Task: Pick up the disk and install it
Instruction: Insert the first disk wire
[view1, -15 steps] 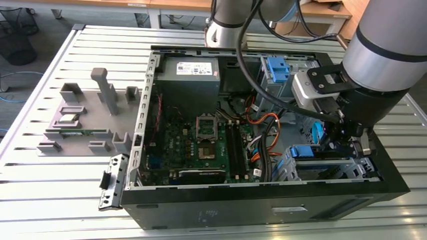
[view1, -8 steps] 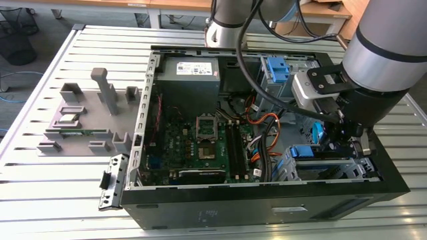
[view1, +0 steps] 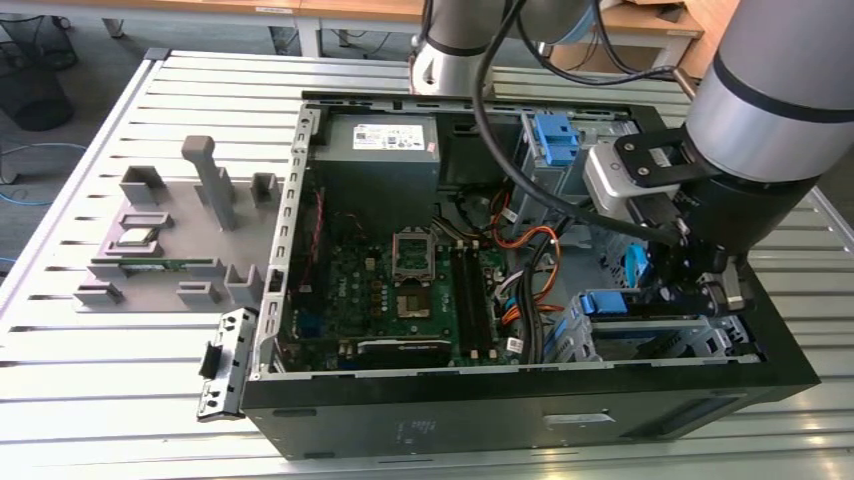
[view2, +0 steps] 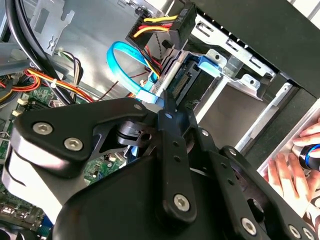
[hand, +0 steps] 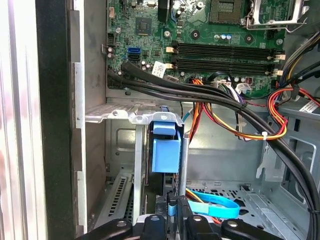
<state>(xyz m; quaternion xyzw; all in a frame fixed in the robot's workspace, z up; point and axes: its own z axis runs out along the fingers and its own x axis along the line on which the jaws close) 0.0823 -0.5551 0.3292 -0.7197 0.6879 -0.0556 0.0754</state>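
A: What is shown in the exterior view?

B: An open computer case (view1: 534, 400) is seen lying on a slatted metal bench (view1: 80, 380). The gripper (view1: 697, 285) is lowered into the case's corner at the exterior view's right, above the metal drive cage (view1: 654, 335). The disk (view1: 635, 270) is seen only as a strip of blue rail just beside the gripper. A motherboard (view1: 400, 290) is laid out in the middle of the case, a grey power supply (view1: 378, 150) is mounted at the far end, and a bare blue bracket (view1: 554, 140) is stood upright further back. A grey fixture (view1: 174, 240) is placed on the bench at the exterior view's left.

A: And the second wrist view?

B: The black linkage of the gripper (view2: 167, 107) is seen close up. The disk (view2: 187, 80) is seen edge-on by the nearly closed fingers, its connector end and blue rail partly inside the drive cage (view2: 240, 75). A blue data cable (view2: 120, 62) is looped beside it, and a power connector (view2: 160, 25) with red, yellow and black wires is hung above. A person's hand (view2: 295, 165) is glimpsed beyond the case wall.

A: And the first wrist view?

B: The disk (hand: 166, 150) is seen standing upright in the drive cage (hand: 130, 116), its blue rail uppermost, the fingers at its near edge. Black cables (hand: 200, 95) are draped across the motherboard (hand: 210, 45), and the blue data cable (hand: 215, 207) is laid on the case floor.
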